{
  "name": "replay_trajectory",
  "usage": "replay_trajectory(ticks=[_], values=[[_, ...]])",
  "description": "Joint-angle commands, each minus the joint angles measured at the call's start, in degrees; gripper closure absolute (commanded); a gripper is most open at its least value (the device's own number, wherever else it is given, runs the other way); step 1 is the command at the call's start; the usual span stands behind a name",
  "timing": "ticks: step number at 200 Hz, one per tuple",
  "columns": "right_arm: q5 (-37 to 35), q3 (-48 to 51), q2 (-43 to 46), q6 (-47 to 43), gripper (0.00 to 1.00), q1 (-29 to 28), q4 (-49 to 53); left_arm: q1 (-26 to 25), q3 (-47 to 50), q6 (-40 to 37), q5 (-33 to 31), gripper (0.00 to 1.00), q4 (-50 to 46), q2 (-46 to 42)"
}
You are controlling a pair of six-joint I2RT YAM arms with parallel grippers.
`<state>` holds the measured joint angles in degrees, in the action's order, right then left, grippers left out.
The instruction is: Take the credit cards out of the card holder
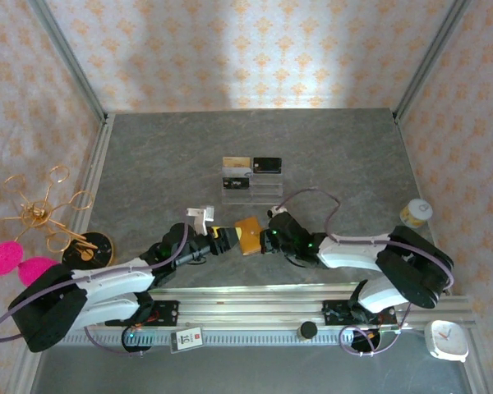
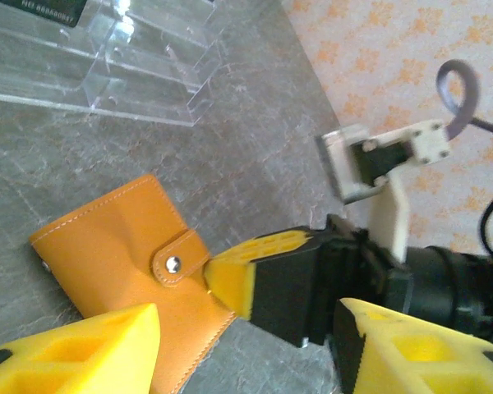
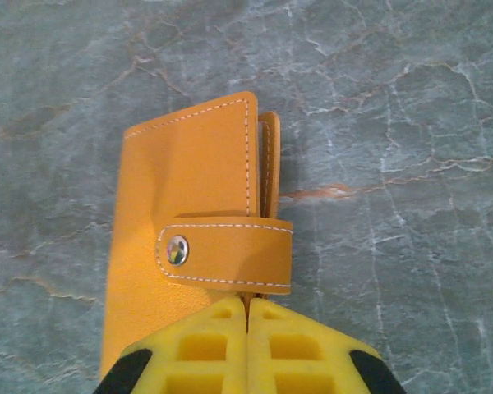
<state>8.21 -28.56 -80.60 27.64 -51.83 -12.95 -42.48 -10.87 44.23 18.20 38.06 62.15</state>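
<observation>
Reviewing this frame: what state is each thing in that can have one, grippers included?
card holder: folded shut, flat on the table.
strap: snapped closed.
right gripper: shut, tips at the strap's edge.
left gripper: open, beside the card holder.
gold card: lying on the clear stand.
black card: lying on the clear stand, beside the gold card.

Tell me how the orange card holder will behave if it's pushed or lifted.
The card holder lies flat on the table, so it should slide, not roll or tip. Its strap looks snapped shut, so it probably stays folded when lifted. Thin stitched leather will likely flex a little.
</observation>
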Motion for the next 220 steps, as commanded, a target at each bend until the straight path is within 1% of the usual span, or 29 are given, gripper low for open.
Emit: replay_trajectory(ticks=[1,26,46,58,66,73,87,93,111,137,147,151,165,179,188,201,208,220], values=[[1.6,0.5,3.6,0.1,1.0,-0.2,-0.8,0.2,0.4,0.3,2.6,0.4,7.9,1.5],[2.2,0.4,5.8,0.4,1.0,0.5,-0.3,0.5,1.5,1.2,4.0,0.39,11.8,2.8],[3.0,0.7,7.1,1.1,1.0,1.2,-1.0,0.6,2.0,1.9,4.3,0.39,13.1,4.2],[2.5,-1.1,5.6,0.7,1.0,1.4,2.2,0.8,2.5,2.5,4.5,0.39,14.0,4.3],[0.9,-2.6,4.2,0.5,1.0,1.4,5.0,0.8,2.7,2.9,4.6,0.39,14.3,4.0],[0.1,-2.6,3.5,0.7,0.87,1.4,5.5,0.8,2.6,2.9,4.7,0.39,13.9,3.4],[-1.1,-2.3,2.7,0.8,0.49,1.4,5.7,0.8,2.7,2.9,4.3,0.38,13.0,1.6],[-2.3,-2.8,2.3,0.6,0.41,1.4,6.8,0.9,2.8,2.7,4.0,0.38,12.3,0.8],[-4.8,-4.5,0.8,-0.7,0.29,1.5,9.4,0.9,2.8,2.1,3.4,0.38,9.8,-1.3],[-3.6,-6.8,-3.5,-3.5,0.26,1.7,11.2,0.9,3.3,1.8,2.9,0.38,8.5,-3.0],[-3.2,-7.8,-5.2,-4.1,0.18,1.4,12.0,0.8,3.4,1.6,2.7,0.38,8.1,-3.4],[-3.0,-8.1,-5.7,-4.4,0.16,1.1,11.9,0.8,3.4,1.6,2.6,0.38,7.9,-3.5],[-3.3,-9.2,-7.1,-4.8,0.16,0.1,12.5,0.8,3.4,1.2,2.6,0.38,7.6,-3.7],[-4.3,-10.2,-8.2,-4.6,0.2,-0.3,13.7,0.8,3.5,1.0,2.4,0.38,7.2,-3.8],[-4.5,-10.2,-8.6,-4.5,0.24,-0.5,13.9,0.8,3.5,0.9,2.3,0.38,7.2,-3.7],[-5.0,-10.4,-9.6,-4.6,0.34,-0.9,14.4,0.8,3.6,0.9,2.4,0.38,7.3,-3.4],[-5.3,-10.5,-10.4,-4.7,0.41,-1.1,14.6,0.9,3.5,0.9,2.6,0.38,7.4,-3.1],[-5.0,-10.4,-11.5,-4.8,0.57,-1.5,14.4,1.0,3.4,1.0,2.9,0.39,7.5,-2.5]])
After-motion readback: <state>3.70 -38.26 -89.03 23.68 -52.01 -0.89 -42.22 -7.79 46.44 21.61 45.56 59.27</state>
